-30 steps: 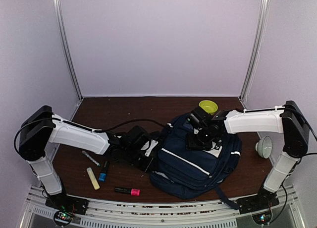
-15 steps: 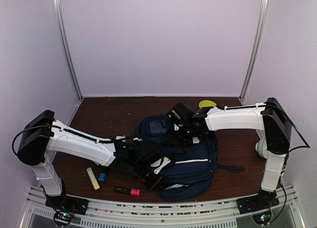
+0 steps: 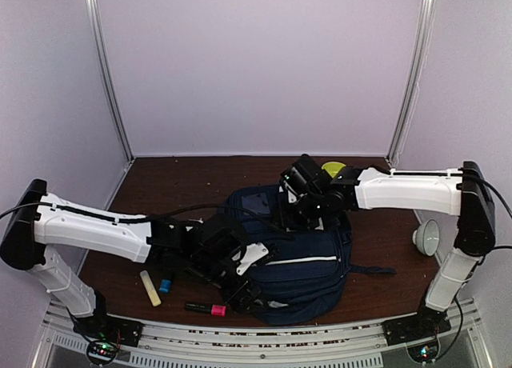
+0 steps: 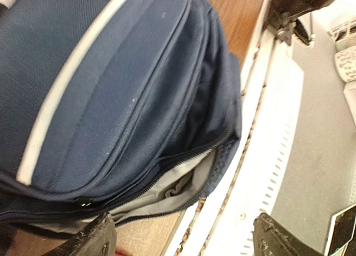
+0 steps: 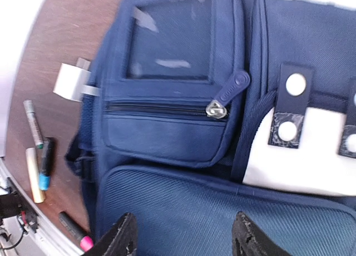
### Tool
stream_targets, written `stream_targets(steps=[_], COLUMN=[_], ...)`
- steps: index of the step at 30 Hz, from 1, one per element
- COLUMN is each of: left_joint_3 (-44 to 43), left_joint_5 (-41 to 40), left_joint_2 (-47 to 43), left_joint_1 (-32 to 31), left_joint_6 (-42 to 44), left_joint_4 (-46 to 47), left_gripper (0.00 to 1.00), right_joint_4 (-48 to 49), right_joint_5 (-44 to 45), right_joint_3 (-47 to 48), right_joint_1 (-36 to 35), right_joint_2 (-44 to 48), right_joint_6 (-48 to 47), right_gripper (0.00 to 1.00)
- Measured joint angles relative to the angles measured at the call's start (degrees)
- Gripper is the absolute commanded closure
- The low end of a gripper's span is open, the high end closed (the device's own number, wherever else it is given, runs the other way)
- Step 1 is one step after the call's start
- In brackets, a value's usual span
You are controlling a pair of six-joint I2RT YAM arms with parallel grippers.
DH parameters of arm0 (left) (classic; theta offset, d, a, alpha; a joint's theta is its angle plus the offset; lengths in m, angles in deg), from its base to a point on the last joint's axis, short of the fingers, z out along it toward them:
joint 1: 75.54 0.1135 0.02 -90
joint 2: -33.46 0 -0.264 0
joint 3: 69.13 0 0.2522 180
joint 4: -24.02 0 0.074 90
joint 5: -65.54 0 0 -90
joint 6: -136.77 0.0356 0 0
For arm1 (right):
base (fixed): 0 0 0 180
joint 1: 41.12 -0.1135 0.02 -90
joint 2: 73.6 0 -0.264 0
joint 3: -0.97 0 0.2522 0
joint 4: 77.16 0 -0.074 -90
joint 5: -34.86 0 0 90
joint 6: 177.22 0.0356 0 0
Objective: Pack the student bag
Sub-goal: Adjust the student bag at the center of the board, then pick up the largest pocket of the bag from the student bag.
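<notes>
Two pincers, both spread, at the student bag

My left pincer (image 4: 183, 239) stands with its fingers wide apart and nothing between them, just off the student bag (image 4: 111, 100), where an unzipped seam (image 4: 167, 192) shows light grey lining close to the near table edge. My right pincer (image 5: 185, 236) is likewise parted and empty, hovering over the bag's navy front near a zipped pocket (image 5: 167, 133). The bag lies flat on the brown table (image 3: 176, 184) between my arms. Left of it lie a yellow highlighter (image 3: 150, 288), a blue marker (image 3: 166, 286) and a pink marker (image 3: 214, 310).
</notes>
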Motion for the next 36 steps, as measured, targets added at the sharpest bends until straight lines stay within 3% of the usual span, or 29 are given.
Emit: stream_targets(steps=[6,11,16,22,28,36], left_joint_3=[1.4,3.6,4.6,3.2,3.8,9.6], left_joint_5=[-3.8,-13.1,-20.4,-21.9,-17.8,-13.5], left_joint_2=[-7.9,-14.7,-17.7,-14.5,-11.5,-11.8], left_joint_1=[0.0,0.8,9.4,19.3,19.5,19.5], left_joint_6=[2.7,4.0,3.5,1.5,4.2,5.5], left_joint_4=[-1.5,-3.2,-5.7,-9.1,-7.6,-2.9], left_gripper=[0.04,0.02,0.04,0.26,0.48,0.62], right_joint_4=[-1.3,-2.6,-3.7,-3.9,-4.3,-6.0], right_joint_5=[3.4,6.4,9.7,13.9,16.3,19.7], right_joint_3=[-1.8,-4.4,-5.9,-6.0,-5.7,-3.3], right_joint_1=[-0.6,-1.9,-7.3,-17.8,-21.1,-20.8], right_joint_2=[9.0,16.9,22.4,21.9,16.3,11.2], right_joint_6=[-2.5,-4.9,-8.5,-13.5,-14.9,-13.7], right_gripper=[0.39,0.37,0.38,0.38,0.38,0.38])
